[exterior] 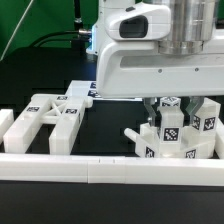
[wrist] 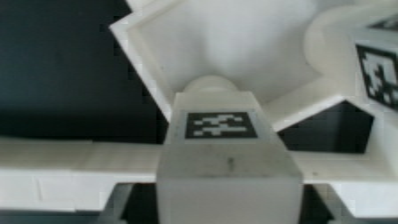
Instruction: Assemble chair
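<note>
The chair is in loose white tagged pieces. In the exterior view several of them cluster (exterior: 185, 140) at the right, directly under the arm's big white hand. My gripper (exterior: 165, 108) reaches down into that cluster, onto an upright tagged piece (exterior: 172, 125). In the wrist view a blocky white piece with a tag (wrist: 222, 150) fills the gap between my dark fingers (wrist: 139, 203), touching both; my gripper (wrist: 222, 205) is shut on it. Beyond it lies a wide angular white part (wrist: 214, 50), and another tagged piece (wrist: 368, 70) stands beside it.
Ladder-like white frames (exterior: 50, 115) lie at the exterior view's left, with a flat white piece (exterior: 80, 92) behind them. A long white border bar (exterior: 100, 165) runs along the front and also shows in the wrist view (wrist: 71, 155). The tabletop is black.
</note>
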`<state>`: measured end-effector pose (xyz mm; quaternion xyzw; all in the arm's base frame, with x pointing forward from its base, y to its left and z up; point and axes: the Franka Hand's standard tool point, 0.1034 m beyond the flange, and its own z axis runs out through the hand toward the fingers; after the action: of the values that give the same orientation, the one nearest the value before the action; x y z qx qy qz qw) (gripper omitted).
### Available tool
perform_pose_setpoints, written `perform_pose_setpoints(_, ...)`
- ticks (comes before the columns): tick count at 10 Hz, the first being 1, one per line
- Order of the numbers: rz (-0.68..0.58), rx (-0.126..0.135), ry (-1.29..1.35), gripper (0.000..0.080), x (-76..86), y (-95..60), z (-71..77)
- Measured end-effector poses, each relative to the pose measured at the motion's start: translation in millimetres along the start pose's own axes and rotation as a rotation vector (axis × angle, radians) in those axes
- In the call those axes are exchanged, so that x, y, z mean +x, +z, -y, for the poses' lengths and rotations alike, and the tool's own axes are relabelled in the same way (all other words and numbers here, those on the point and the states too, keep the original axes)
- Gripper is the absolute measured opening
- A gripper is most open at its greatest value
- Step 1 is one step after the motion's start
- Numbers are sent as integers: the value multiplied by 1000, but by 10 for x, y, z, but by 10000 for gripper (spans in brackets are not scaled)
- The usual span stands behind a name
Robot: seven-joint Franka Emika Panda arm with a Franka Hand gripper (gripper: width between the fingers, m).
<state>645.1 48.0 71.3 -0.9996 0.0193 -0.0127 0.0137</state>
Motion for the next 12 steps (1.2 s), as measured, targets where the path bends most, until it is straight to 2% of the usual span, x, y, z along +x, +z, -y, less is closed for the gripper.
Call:
perform_pose_setpoints(5, -4, 3, 396, 285, 6, 4, 0)
perform_pose_setpoints(9, -11, 6, 874, 286, 12, 6, 33)
perform_pose_setpoints(12, -8, 5, 1060, 287, 8, 5, 25)
